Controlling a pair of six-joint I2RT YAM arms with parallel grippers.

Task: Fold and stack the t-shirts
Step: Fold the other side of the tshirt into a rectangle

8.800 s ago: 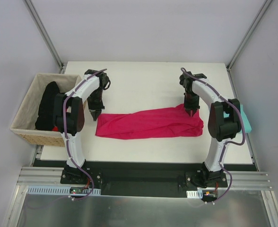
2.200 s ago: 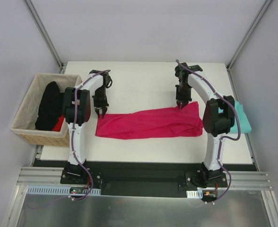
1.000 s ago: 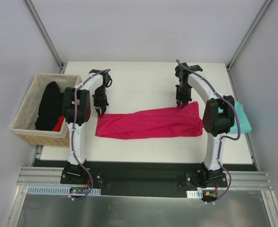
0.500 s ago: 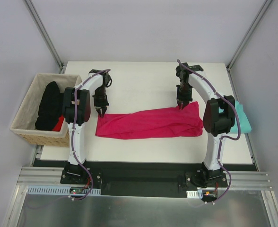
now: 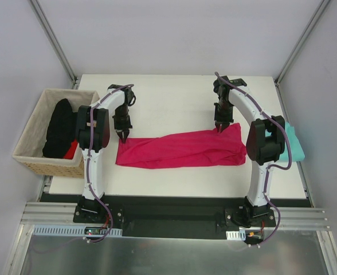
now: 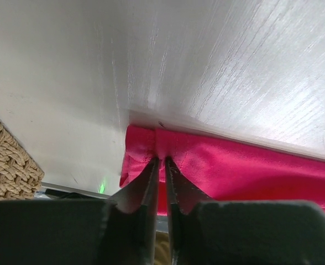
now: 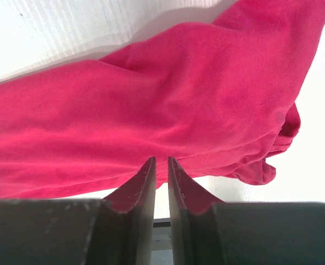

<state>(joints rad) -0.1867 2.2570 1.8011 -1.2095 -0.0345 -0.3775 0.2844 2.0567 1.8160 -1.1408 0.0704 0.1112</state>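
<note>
Compared with some seconds ago, both arms have moved to the far edge of the crimson-pink t-shirt (image 5: 180,150), and in the last second almost nothing has changed. The shirt lies as a long folded band across the near half of the table (image 5: 174,103), between the two arms. The left gripper (image 5: 123,137) stands at its far left corner; in the left wrist view the fingers (image 6: 143,182) are closed to a thin slit and pinch the hem there. The right gripper (image 5: 219,129) stands at the far right corner, and its fingers (image 7: 137,185) are slightly open above the cloth. The teal t-shirt (image 5: 294,143) lies at the right edge of the table, partly hidden behind the right arm. The wicker basket (image 5: 32,125) stands left of the table with dark clothes (image 5: 58,129) inside.
</note>
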